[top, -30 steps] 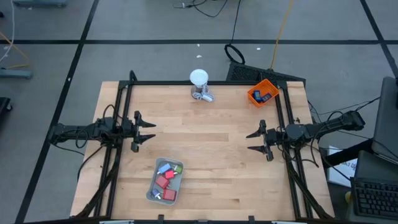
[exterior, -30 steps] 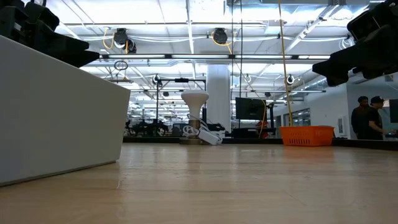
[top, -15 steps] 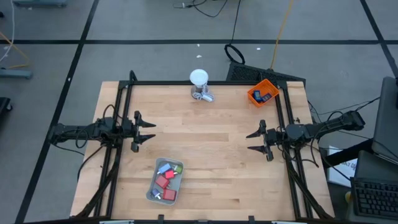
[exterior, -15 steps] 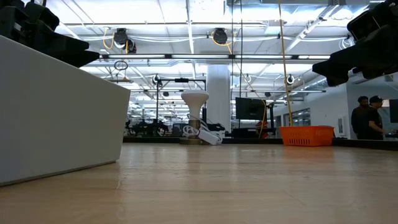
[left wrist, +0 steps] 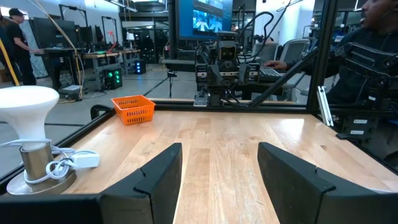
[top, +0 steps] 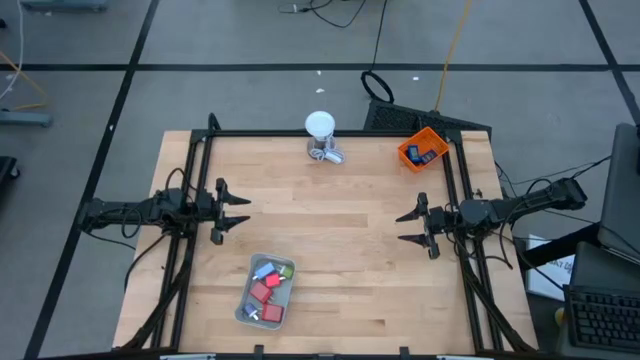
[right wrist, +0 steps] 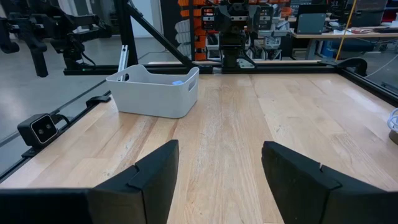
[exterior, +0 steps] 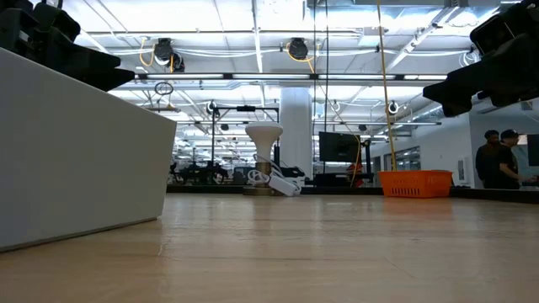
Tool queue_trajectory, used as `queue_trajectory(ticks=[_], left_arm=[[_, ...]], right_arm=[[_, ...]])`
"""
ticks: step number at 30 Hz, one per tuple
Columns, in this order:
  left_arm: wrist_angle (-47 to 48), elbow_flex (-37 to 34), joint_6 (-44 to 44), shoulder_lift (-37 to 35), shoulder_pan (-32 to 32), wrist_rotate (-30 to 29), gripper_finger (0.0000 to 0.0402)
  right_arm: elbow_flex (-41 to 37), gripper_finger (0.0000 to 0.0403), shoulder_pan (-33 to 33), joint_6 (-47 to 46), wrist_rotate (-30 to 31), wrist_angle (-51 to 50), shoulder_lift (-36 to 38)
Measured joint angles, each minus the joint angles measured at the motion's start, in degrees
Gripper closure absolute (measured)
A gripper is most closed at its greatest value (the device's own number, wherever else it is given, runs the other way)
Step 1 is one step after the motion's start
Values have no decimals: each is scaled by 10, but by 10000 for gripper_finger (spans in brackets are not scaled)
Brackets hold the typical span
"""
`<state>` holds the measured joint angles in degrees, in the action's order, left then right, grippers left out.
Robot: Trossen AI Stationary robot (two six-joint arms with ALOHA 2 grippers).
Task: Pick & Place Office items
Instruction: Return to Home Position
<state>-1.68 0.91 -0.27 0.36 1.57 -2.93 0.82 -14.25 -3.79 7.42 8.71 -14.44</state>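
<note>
The office items (top: 266, 292), red, light-blue and dark pieces, lie in a pale grey tray (top: 290, 270) near the table's near edge. More small pieces lie in the orange bin (top: 421, 150) at the far right corner. My left gripper (top: 240, 213) hovers open over the table's left side, pointing right. My right gripper (top: 405, 227) hovers open over the right side, pointing left. In the right wrist view the tray (right wrist: 155, 92) stands ahead of my open right gripper (right wrist: 219, 171). The left wrist view shows my open left gripper (left wrist: 219, 177) and the bin (left wrist: 133, 109).
A white flare-topped object with a metallic base (top: 321, 137) stands at the far edge, a white cord and plug lying beside it (left wrist: 73, 160). A black frame runs round the table (top: 330, 133). Bare wood lies between the grippers. People stand in the room beyond (exterior: 495, 168).
</note>
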Motion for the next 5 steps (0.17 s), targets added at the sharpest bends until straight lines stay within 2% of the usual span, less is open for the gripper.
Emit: queue_trajectory(ticks=[5], left_arm=[[0,0,0,0,0,0,188]], right_arm=[[0,183,0,0,0,0,0]])
